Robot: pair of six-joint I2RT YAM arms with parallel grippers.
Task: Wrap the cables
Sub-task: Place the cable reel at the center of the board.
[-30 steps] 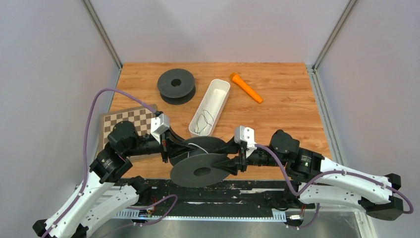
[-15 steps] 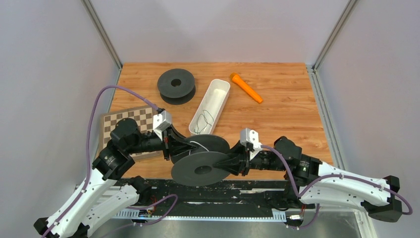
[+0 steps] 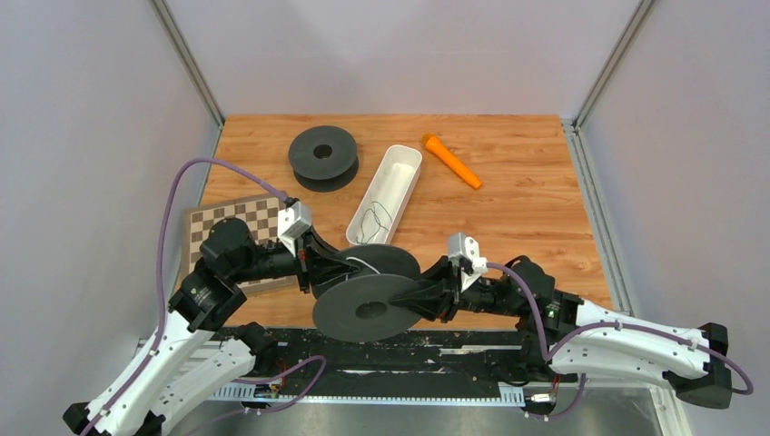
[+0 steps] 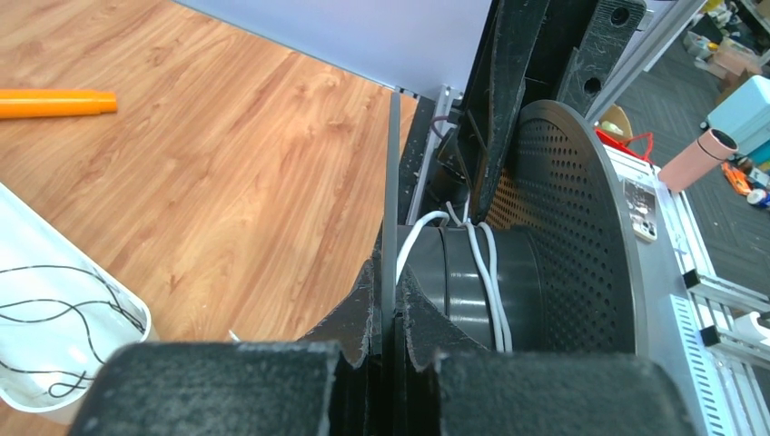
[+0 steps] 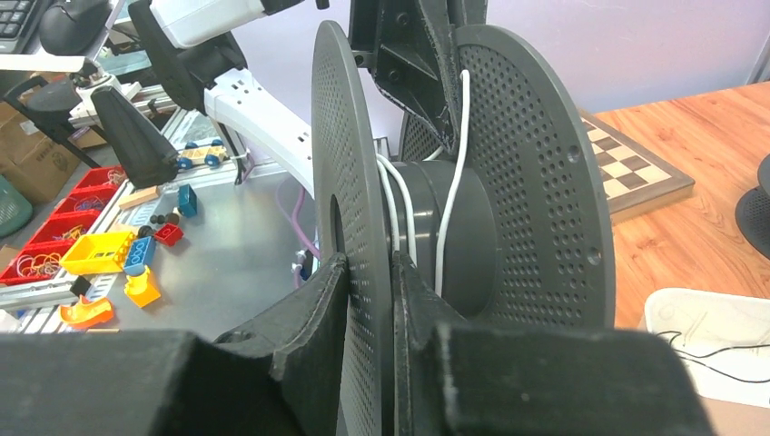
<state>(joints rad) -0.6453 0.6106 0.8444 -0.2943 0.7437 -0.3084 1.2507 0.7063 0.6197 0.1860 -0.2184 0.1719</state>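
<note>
A black spool (image 3: 368,295) hangs tilted over the table's near edge, held from both sides. My left gripper (image 3: 327,271) is shut on the thin rim of its far flange (image 4: 391,227). My right gripper (image 3: 413,300) is shut on the perforated near flange (image 5: 350,182), one finger on each face. A whitish cable (image 4: 490,282) is wound a few turns round the hub, and one strand (image 5: 457,173) runs up across the far flange. Thin dark cables (image 3: 370,224) lie loose in the white tray (image 3: 399,168).
A second black spool (image 3: 322,156) lies at the back left and an orange marker (image 3: 451,161) at the back centre. A chessboard (image 3: 238,222) lies flat under my left arm. Past the near edge is a metal shelf with small toys (image 5: 100,254).
My right gripper has closed onto the spool's near flange, and the right hand has turned a little in place. The left gripper keeps its hold.
</note>
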